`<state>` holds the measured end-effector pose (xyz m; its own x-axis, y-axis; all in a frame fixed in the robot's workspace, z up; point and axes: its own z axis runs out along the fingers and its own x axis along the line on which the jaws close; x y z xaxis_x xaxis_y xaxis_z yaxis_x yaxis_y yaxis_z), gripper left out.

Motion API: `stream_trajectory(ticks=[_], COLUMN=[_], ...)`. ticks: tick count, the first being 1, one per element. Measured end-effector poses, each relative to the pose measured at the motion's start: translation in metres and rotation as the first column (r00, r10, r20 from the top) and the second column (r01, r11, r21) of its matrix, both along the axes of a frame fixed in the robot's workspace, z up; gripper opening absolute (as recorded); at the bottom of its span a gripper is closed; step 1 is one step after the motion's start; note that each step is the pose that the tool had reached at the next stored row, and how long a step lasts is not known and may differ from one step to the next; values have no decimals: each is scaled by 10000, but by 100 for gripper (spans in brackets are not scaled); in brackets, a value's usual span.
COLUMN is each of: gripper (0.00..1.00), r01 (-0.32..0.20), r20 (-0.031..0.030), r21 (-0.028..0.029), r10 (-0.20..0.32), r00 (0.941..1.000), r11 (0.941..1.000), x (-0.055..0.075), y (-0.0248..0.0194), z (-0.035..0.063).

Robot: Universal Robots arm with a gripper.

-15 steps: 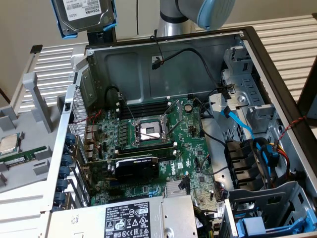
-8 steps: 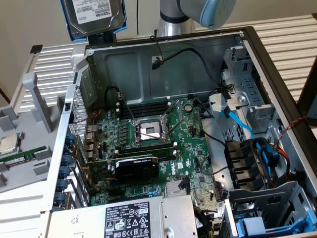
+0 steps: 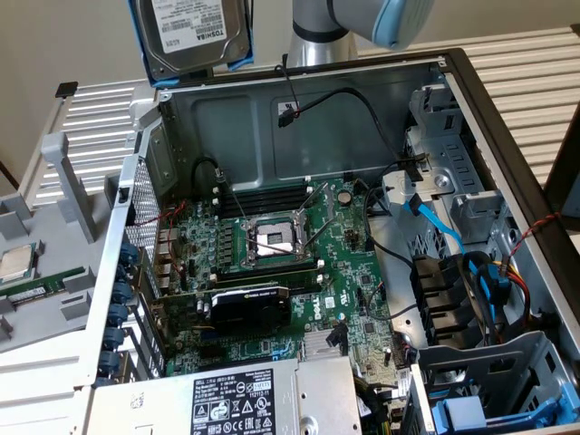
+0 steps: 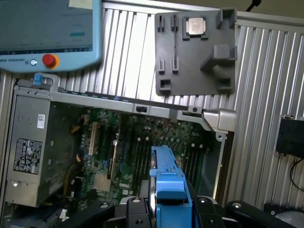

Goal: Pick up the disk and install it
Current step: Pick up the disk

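Exterior view: the disk (image 3: pixel 190 32), white label outward in its blue carrier, hangs high above the open computer case (image 3: pixel 254 118), over the corner at the exterior view's left. Motherboard (image 3: pixel 281 254) lies in the case, power supply box (image 3: pixel 263 399) nearest the camera.

Wrist view: gripper (image 4: pixel 167 209) clamped on the disk (image 4: pixel 166 175), which shows edge-on between black fingers (image 4: pixel 137 216) above the motherboard (image 4: pixel 142 147). A CPU chip (image 4: pixel 195 26) sits in a grey tray (image 4: pixel 194 71) on the slatted desk (image 4: pixel 266 95).
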<state>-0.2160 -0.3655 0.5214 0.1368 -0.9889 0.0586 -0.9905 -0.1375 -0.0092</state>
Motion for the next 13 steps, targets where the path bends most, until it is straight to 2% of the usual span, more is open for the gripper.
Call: stream_trajectory(ticks=[13], gripper=[37], r01=[0], r20=[-2], r21=[7], r10=[0], r00=[10000], r11=[10000], x=[400], y=[-332], z=[0])
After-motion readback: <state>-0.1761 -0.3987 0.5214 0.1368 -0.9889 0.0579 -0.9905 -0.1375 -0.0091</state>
